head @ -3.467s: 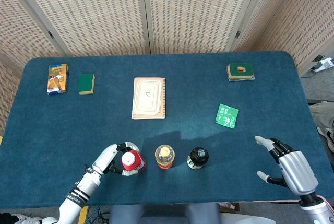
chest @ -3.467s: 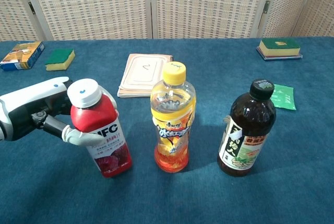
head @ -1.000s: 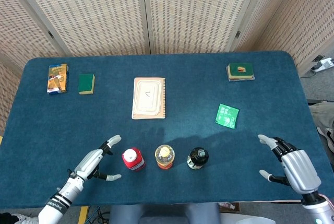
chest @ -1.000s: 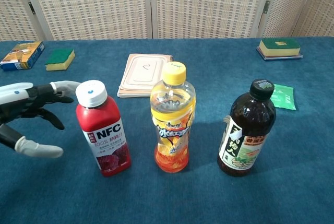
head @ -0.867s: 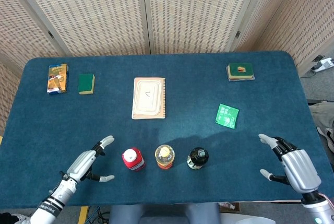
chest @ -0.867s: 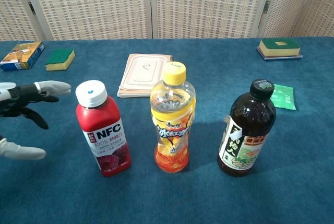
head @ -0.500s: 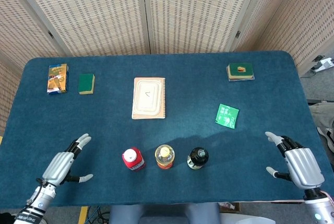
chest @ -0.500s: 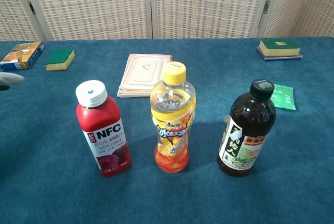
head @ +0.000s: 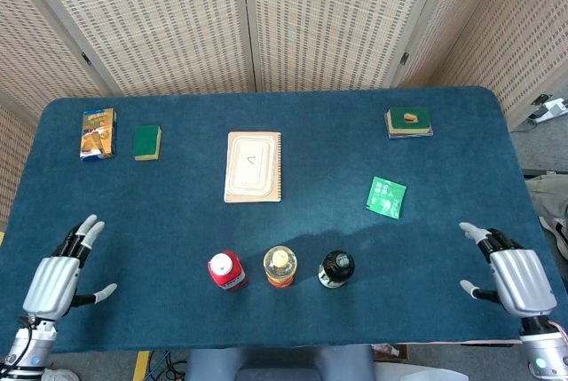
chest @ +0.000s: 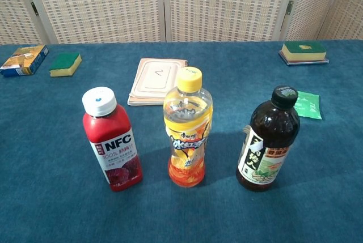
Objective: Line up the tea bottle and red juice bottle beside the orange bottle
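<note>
Three bottles stand upright in a row near the front edge of the blue table [head: 177,212], each apart from its neighbour: the red juice bottle [chest: 112,140] with its white cap on the robot's left, the orange bottle [chest: 188,128] with a yellow cap in the middle, and the dark tea bottle [chest: 267,140] with a black cap on the right. In the head view the same row shows from above, the red juice bottle [head: 226,270], orange bottle [head: 280,265] and tea bottle [head: 336,268] evenly spaced. The left hand [head: 55,279] hovers at the front left corner of the table, well apart from the bottles, its fingers spread and holding nothing. The right hand [head: 513,277] sits at the front right corner, likewise spread with nothing in it and well clear of the tea bottle. Neither hand shows in the chest view. Farther back lie a spiral notebook [head: 254,166] near the centre, a green packet [head: 387,197] to its right, a green sponge [head: 146,142] and a small printed box [head: 98,133] at the far left, and a green-topped stack [head: 409,121] at the far right
</note>
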Robot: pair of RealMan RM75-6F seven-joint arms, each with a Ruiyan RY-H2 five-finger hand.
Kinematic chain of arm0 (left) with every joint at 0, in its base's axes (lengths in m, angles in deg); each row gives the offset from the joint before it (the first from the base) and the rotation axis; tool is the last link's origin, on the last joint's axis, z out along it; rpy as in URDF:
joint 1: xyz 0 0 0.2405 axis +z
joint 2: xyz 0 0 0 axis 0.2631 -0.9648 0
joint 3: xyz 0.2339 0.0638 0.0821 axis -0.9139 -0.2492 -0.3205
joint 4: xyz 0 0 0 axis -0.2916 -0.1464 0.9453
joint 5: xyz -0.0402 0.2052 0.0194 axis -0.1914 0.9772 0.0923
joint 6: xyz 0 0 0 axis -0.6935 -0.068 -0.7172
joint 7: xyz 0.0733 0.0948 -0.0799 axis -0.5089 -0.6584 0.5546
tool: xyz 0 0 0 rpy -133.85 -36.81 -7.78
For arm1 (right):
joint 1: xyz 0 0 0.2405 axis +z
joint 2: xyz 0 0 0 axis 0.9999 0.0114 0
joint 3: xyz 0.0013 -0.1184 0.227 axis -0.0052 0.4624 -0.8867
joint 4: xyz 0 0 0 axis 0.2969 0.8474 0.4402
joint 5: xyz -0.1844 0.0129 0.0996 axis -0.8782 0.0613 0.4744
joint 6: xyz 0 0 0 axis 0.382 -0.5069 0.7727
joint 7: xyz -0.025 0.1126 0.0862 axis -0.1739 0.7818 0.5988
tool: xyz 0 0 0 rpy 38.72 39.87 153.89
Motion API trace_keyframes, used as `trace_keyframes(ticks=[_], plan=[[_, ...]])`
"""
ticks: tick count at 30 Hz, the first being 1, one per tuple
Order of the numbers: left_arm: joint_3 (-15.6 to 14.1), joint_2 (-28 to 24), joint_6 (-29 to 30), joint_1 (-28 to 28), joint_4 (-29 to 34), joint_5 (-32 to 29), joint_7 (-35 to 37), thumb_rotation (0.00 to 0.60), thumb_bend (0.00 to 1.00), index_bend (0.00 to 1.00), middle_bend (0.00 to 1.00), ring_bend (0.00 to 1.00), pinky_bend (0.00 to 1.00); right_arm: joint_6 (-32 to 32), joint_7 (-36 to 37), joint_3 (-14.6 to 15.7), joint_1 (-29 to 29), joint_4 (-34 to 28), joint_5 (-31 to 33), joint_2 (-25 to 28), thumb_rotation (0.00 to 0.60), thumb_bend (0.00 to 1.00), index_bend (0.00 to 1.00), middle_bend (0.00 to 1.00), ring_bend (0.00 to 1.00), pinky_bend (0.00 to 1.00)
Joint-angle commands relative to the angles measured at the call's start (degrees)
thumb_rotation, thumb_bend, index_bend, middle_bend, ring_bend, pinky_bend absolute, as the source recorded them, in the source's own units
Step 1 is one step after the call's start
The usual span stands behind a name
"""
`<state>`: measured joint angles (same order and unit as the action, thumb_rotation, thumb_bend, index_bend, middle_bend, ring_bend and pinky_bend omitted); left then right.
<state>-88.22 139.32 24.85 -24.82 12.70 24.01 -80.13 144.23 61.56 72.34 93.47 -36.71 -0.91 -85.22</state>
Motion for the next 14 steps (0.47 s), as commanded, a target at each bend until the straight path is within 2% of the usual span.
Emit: trace_keyframes(ticks=[1,7,14], plan=[[0.6,0.2,1.1,0.6,-0.6,0.4,-0.1,0.600,0.03,0.07,0.00,0.00,0.24,-0.1,-0.2,-0.1,-0.1,0.0,0.2,0.0,0.600,0.00,0.20,0.31,0.24,0.46],[1.4,0.3,2.7,1.4,-1.0,1.3,-1.0,0.600,0.03,0.09,0.00,0.00,0.24,-0.2,-0.2,-0.1,-0.4,-0.1,1.1,0.6,0.600,0.00,0.21,0.31,0.24,0.46],[1.7,0.8,1.3,1.4,-1.5,0.8,-1.8,0.600,0.03,0.09,0.00,0.00,0.24,-1.1,0.5,-0.5,0.0,0.1,2.1,0.9,0.600,0.00,0.21,0.31,0.24,0.46]])
